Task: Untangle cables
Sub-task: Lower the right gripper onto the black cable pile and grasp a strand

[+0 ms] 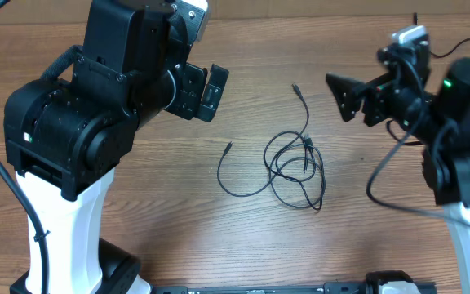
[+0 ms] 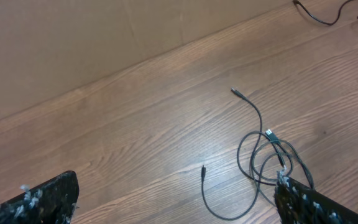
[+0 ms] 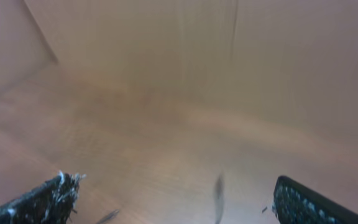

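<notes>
A small tangle of thin black cables lies mid-bench. One loose tail curls out to the tangle's left, and another plug end runs away behind it. The left pincer hangs behind and left of the tangle, spread wide and empty. The right pincer, behind and right, is equally wide and empty. Best to pinch a free tail rather than the knot, then draw it outward. Bare wood lies open all around the tangle.
</notes>
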